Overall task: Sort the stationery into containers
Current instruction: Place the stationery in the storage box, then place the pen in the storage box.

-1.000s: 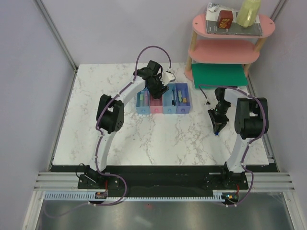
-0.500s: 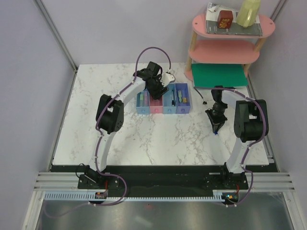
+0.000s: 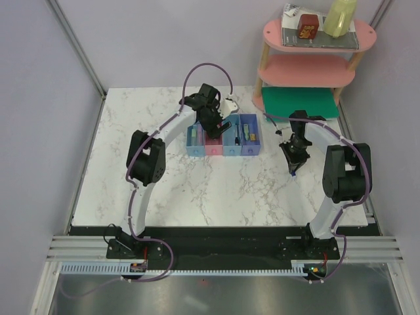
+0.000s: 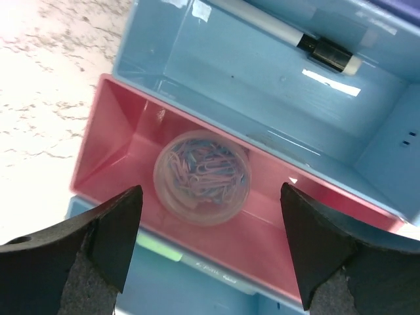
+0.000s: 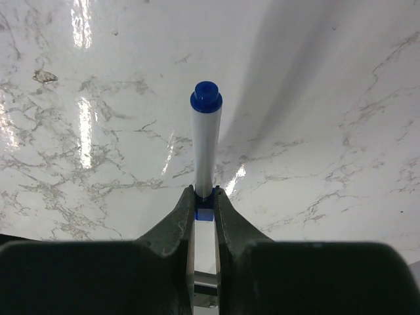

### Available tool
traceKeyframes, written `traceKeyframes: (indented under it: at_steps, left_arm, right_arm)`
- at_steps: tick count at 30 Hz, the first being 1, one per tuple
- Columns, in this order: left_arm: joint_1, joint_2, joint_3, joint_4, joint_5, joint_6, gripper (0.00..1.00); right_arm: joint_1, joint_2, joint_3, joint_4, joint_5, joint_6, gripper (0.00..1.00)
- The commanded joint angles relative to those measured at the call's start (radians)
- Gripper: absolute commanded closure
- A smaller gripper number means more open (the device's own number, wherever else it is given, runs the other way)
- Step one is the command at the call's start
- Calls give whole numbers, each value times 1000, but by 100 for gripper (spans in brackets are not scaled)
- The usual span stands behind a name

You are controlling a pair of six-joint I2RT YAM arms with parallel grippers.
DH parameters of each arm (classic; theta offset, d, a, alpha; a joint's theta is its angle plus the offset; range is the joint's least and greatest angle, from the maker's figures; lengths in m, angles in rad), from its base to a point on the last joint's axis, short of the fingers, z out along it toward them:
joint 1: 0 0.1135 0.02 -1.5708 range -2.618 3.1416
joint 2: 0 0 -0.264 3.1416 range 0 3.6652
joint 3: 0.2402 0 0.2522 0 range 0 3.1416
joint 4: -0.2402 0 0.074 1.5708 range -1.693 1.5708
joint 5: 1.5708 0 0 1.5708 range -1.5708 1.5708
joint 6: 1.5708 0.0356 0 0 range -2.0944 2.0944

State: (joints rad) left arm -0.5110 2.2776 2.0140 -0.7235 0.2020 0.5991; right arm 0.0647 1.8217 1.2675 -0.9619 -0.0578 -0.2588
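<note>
1. Left jaws stand wide apart and hold nothing. They hang straight over the pink bin (image 4: pixel 115 134), second from the left in the row of bins (image 3: pixel 250 135).
2. A clear round tub of paper clips (image 4: pixel 201 177) sits on the pink bin's floor (in the wrist view it shows between the two jaw tips, clear of both).
3. The blue bin (image 4: pixel 262 85) next to it holds a white pen with a black band (image 4: pixel 289 39) along one wall.
4. Right jaws are clamped on a blue-and-white pen (image 5: pixel 205 141) over the marble bench (image 5: pixel 85 151), right of the bins and apart from them.
5. We cannot tell whether the pen's blue end touches the bench.
</note>
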Motion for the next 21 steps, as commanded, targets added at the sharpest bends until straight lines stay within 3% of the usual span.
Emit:
traceKeyframes:
  at_steps: [1,11,16,21]
  left_arm:
    - [2,-113,-21,16,5,-10,8]
    - [0,-349,-63,-4,40,-56,7]
    - [2,-515,-210,-17,28,-50,7]
    - [2,-754,-463,-24,-1,-27,7]
  right_arm:
    - [15,-56,76,-29,-30,-14,100]
    - [110,-65,297,-121,-76,3,100]
    - [167,-30,406,-118,-178,13,100]
    - [182,59,492,-61,-391,49,100]
